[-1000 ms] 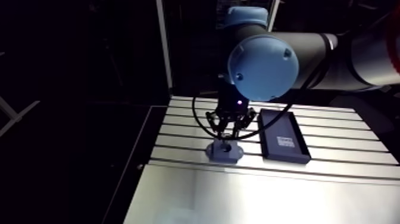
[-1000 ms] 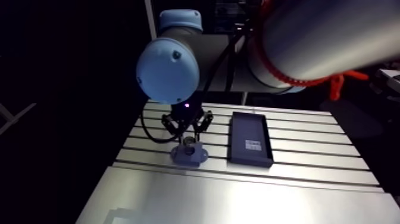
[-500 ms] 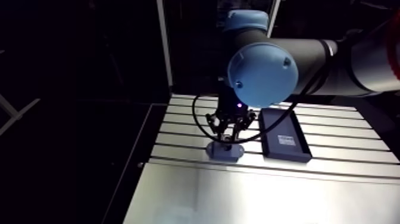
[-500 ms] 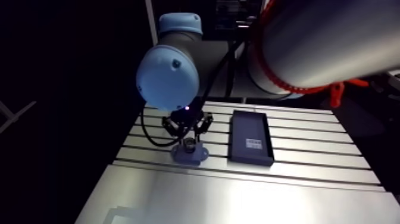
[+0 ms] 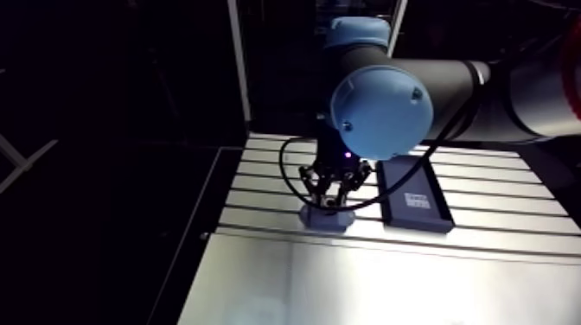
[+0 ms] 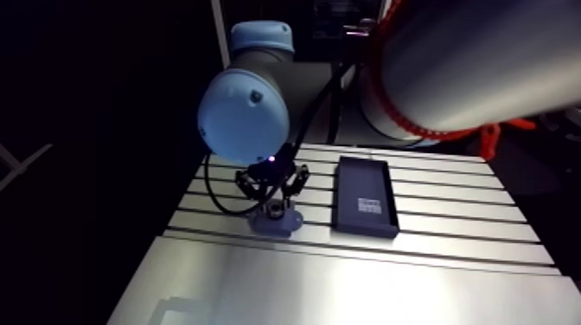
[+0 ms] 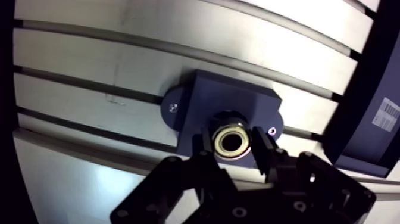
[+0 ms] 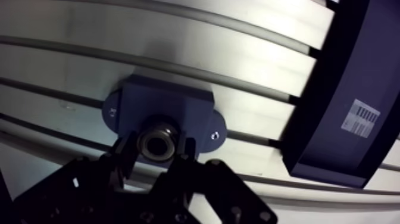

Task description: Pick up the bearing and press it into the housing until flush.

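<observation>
In the wrist view a metal ring bearing (image 7: 231, 142) sits between my two fingers, and the gripper (image 7: 232, 149) is shut on it. Directly under it lies the dark blue housing (image 7: 205, 101), a block with two mounting ears on the slotted table. The bearing covers the housing's bore, so I cannot tell how deep it sits. In the arm view the gripper (image 5: 328, 200) comes straight down onto the housing (image 5: 326, 219).
A dark tray (image 8: 348, 89) with a barcode label lies beside the housing, a short way off. The aluminium table (image 5: 363, 277) has a smooth plate toward its front edge and slots farther back.
The gripper with the bearing has come down a little closer to the housing. The tray and housing have stayed put.
</observation>
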